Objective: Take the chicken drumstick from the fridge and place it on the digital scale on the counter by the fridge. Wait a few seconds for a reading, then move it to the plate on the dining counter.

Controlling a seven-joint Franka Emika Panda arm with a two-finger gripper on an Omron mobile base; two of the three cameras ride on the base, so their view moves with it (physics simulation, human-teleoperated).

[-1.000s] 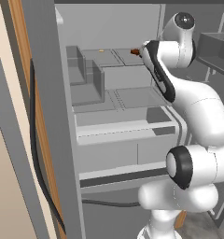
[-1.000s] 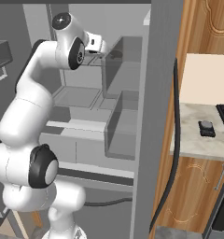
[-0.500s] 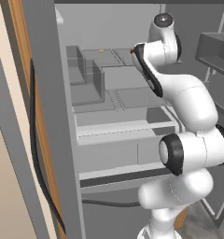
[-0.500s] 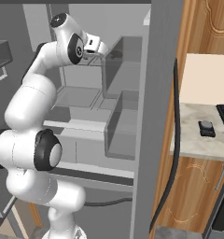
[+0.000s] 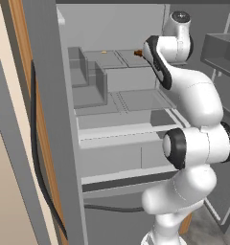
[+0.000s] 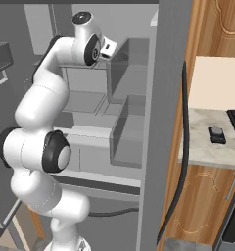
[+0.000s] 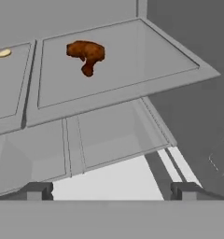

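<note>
Two-finger gripper (image 7: 111, 190) spread wide, dark fingertips (image 7: 37, 190) apart and gripping nothing. Well ahead of the fingertips, clear of both: small lumpy reddish-brown chicken drumstick (image 7: 86, 55), lying on a pale grey shelf (image 7: 146, 56) inside the tall dark grey fridge (image 5: 50, 119).

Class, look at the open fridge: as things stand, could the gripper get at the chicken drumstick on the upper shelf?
Probably yes. The gripper is open and faces the chicken drumstick, which lies alone on its shelf panel in the fridge, with nothing between them.
</note>
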